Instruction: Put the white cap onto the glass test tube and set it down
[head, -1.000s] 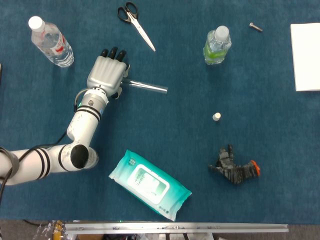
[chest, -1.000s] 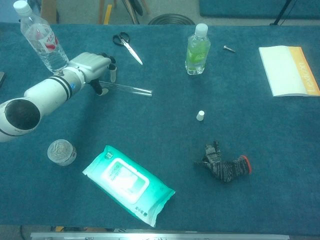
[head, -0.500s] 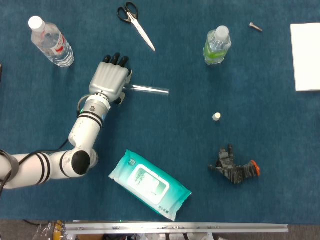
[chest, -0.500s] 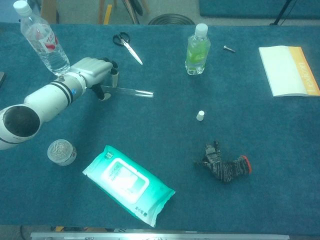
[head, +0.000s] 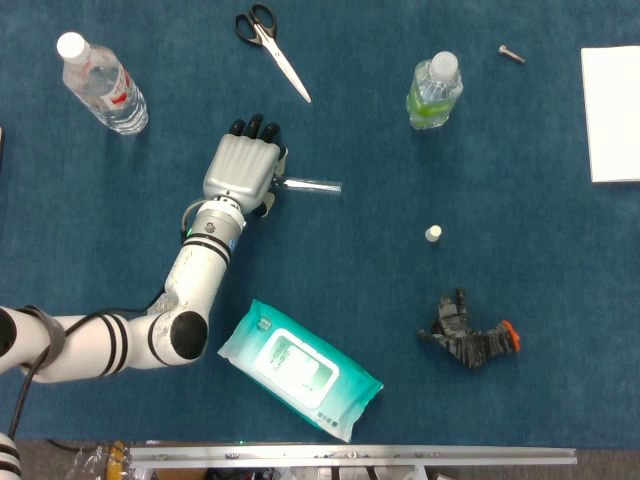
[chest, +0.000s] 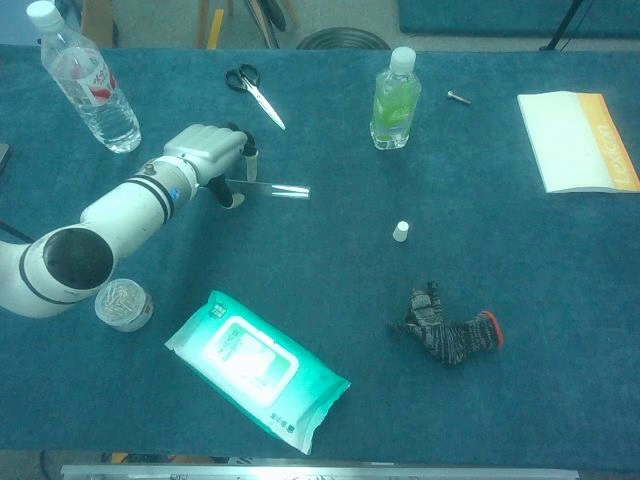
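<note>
My left hand (head: 240, 170) is open around the glass test tube (head: 310, 186) at one end, lying level over the desk (head: 330, 290) left of centre, free end pointing right. The white cap (head: 433, 233) stands well apart, right of centre. I should close my fingers on the tube, then steer that end toward it.

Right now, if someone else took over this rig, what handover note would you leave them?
Left hand: open around the glass test tube at one end, the tube sticking out level toward the table's middle.
Right hand: not in either view.
White cap: stands alone on the blue table, between the green bottle and the glove, apart from the tube.
Done: hand brought to the tube.
Left: grasp the tube, fetch the cap, fit it onto the tube's open end, then set the capped tube down.
</note>
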